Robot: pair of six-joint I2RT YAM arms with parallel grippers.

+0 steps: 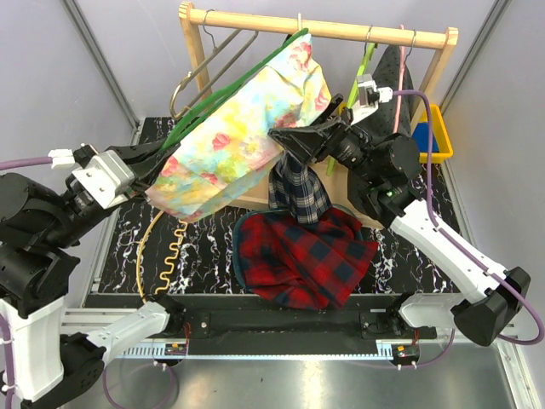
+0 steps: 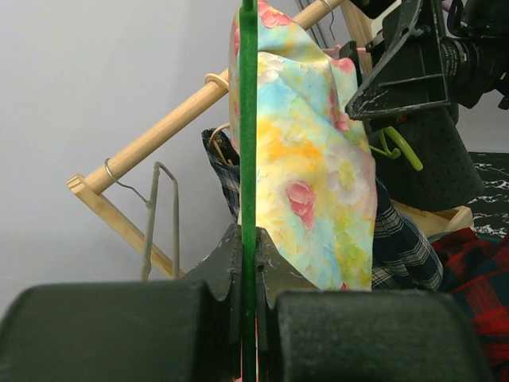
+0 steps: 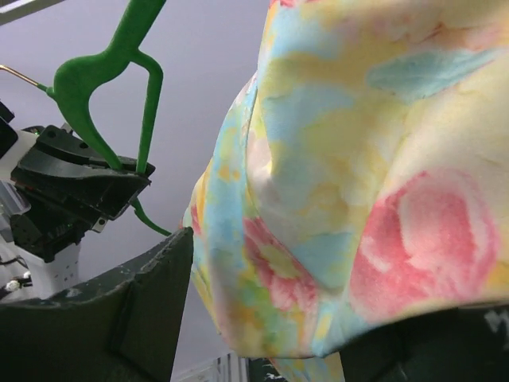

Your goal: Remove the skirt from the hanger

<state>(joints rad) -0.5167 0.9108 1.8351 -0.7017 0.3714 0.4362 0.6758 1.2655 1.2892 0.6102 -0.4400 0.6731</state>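
My left jaws are squeezed tight on the thin bar of the green hanger (image 2: 248, 159), which runs straight up between them toward 12 o'clock in my left wrist view. My right jaws stand wide apart with a fold of the floral skirt (image 3: 358, 159) filling the gap between them; I cannot tell whether they press on it at all. The skirt is on the hanger, draped over it and hanging tilted below the wooden rack (image 1: 324, 30). Seen from above, its low end is toward 8 o'clock by my left jaws and its top toward 1 o'clock at the rail. Just below my right jaws, at 6 o'clock, a dark blue plaid cloth (image 1: 298, 192) hangs down to a red plaid garment (image 1: 306, 256) heaped on the marbled bench (image 1: 204, 247). At 3 o'clock of the rack a yellow bin (image 1: 441, 128) holds something blue (image 1: 426, 136).
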